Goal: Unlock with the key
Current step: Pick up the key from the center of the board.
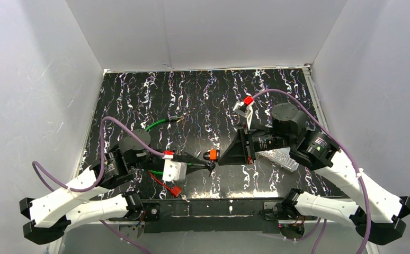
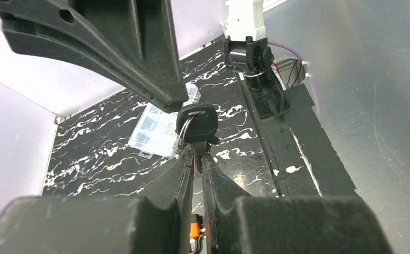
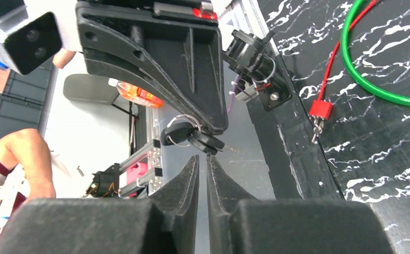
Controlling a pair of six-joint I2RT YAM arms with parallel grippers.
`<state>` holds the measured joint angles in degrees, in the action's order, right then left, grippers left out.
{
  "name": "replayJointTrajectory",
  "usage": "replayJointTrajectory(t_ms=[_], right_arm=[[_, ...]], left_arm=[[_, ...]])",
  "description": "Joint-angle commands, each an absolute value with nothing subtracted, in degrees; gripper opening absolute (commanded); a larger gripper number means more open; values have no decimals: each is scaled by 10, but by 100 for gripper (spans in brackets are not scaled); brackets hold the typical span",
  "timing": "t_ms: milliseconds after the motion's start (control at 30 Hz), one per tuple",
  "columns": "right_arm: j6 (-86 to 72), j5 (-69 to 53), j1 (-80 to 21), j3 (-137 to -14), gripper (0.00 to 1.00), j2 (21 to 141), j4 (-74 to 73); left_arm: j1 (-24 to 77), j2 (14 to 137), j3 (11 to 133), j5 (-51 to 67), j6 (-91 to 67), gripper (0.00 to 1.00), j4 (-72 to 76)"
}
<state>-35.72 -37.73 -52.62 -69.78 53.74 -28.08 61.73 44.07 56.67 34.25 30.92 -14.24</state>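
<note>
The 2 hands meet tip to tip over the near middle of the black marbled table (image 1: 139, 95). The left hand (image 2: 197, 159) is drawn narrow on the key (image 2: 196, 124), whose blade runs down between its fingers while the black head and wire ring stand just above the tips. The right hand (image 3: 203, 159) shows only a thin slit between its fingers, tips touching the key's head; whether it grips I cannot tell. An orange padlock (image 1: 212, 155) sits right at the meeting point. A green cable (image 3: 372, 79) and a red cable (image 3: 321, 109) lie to the left, and a clear plastic box (image 2: 155, 127) lies to the right.
</note>
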Motion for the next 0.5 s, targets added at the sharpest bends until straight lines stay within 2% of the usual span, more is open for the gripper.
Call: replayJointTrajectory(t_ms=[0,100,200,300,467], right_arm=[[-330,-364,-526,-725,33,529,-324],[-328,-341,-526,-727,51,516,-349],[-324,-305,-526,-737,59,505,-368],[-318,-273,-526,-747,63,498,-372],[-322,-195,-526,-706,64,464,-367]], left_arm=[[621,438,597,324,338,0,-173],[621,448,613,311,355,0,-202],[621,466,634,328,399,0,-277],[625,508,675,362,483,0,-421],[631,598,745,296,580,0,-617]])
